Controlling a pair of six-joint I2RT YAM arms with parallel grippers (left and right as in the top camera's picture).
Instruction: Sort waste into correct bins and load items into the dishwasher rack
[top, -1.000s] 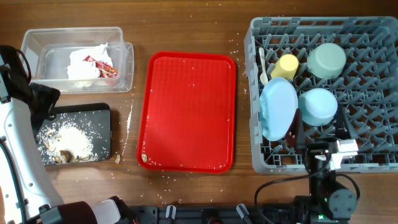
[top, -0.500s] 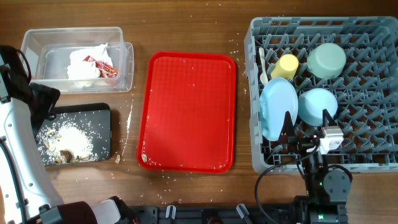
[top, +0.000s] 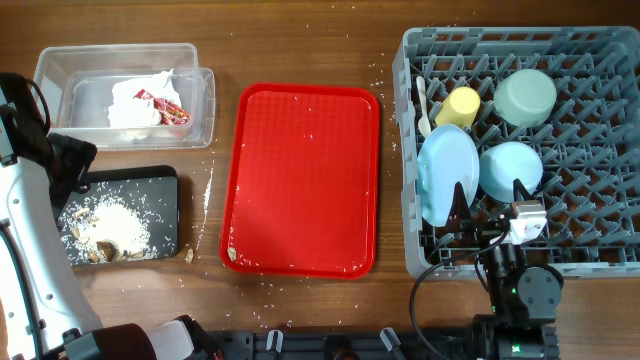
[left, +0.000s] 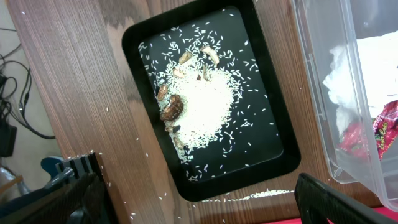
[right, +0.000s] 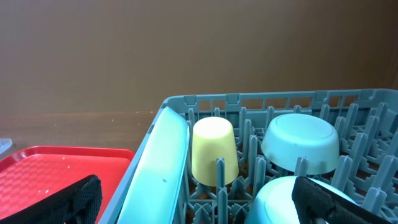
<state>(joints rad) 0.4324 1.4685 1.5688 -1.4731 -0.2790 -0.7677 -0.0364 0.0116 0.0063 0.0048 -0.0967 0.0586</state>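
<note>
1. Brown wooden desk (top: 300, 50) carries everything, with loose white crumbs scattered on it.
2. Directly under the left hand (left: 196, 186) lies the black tray (left: 273, 106), holding the food scraps (left: 171, 109) in a heap of white crumbs. Its fingers are spread wide and hold nothing.
3. Beside that hand, past the black tray, the clear tub (top: 60, 70) holds the napkin (top: 135, 100) and the red wrapper (top: 172, 110).
4. The right hand (right: 196, 186) hovers over the near edge of the dishwasher rack (top: 410, 150). Its fingers are wide apart and empty.
5. Just ahead of the right hand, the light blue plate (right: 161, 168) stands on edge. The yellow cup (right: 213, 149), pale green bowl (top: 525, 96) and light blue bowl (top: 510, 170) sit upturned beyond it. A white utensil (top: 423, 105) stands beside the cup.
6. Between the hands, the red serving tray (top: 305, 180) looks bare apart from specks.
7. My judgement is that sorting and loading are essentially done.
8. One small bit (top: 188, 256) lies on the desk just beside the black tray. The next move likely calls for the left hand to drop, pinch it and release it into that tray, while the right hand lifts clear without nudging the plate.
</note>
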